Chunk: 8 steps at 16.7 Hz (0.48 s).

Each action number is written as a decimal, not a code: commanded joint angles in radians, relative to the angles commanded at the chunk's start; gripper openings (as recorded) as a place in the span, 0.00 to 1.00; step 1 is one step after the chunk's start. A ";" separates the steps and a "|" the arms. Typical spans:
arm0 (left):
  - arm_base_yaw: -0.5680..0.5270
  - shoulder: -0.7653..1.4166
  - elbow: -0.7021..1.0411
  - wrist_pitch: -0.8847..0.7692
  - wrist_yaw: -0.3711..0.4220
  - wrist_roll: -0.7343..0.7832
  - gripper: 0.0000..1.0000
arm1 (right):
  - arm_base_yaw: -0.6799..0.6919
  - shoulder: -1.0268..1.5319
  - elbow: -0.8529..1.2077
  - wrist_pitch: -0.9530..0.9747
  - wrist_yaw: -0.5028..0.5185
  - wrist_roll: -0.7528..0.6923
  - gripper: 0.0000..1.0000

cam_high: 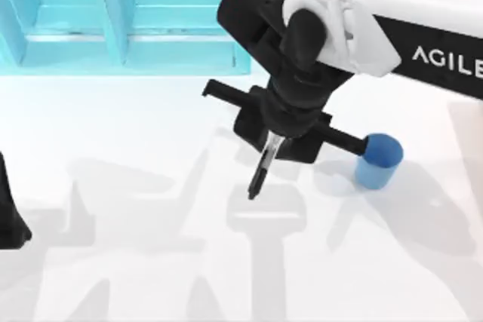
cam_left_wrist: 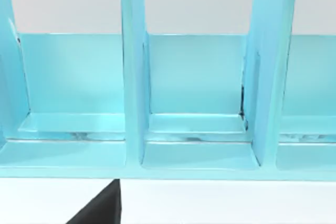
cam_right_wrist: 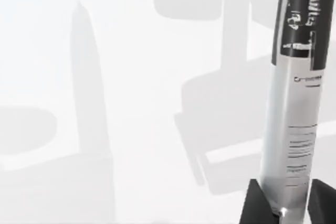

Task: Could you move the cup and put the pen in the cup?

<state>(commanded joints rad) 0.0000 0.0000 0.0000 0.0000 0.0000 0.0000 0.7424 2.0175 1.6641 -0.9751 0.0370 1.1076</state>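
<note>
My right gripper (cam_high: 281, 139) hangs over the middle of the table, shut on the pen (cam_high: 263, 170). The pen points down and a little toward the left, its black tip above the white table. In the right wrist view the grey-silver barrel of the pen (cam_right_wrist: 293, 129) rises from between the two dark fingertips (cam_right_wrist: 254, 205), with my right gripper (cam_right_wrist: 283, 211) closed on it. The blue cup (cam_high: 379, 160) stands upright on the table just right of the gripper. My left arm (cam_high: 9, 216) is parked at the table's left edge.
A turquoise rack with upright dividers (cam_high: 121, 28) stands along the back left of the table, and the left wrist view faces this rack (cam_left_wrist: 199, 129) closely. White table surface (cam_high: 151, 246) lies open in front and to the left.
</note>
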 joint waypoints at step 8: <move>0.000 0.000 0.000 0.000 0.000 0.000 1.00 | 0.073 -0.109 -0.398 0.630 0.417 -0.405 0.00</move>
<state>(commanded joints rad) 0.0000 0.0000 0.0000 0.0000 0.0000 0.0000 0.8150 1.9081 1.2666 -0.3454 0.4539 0.7029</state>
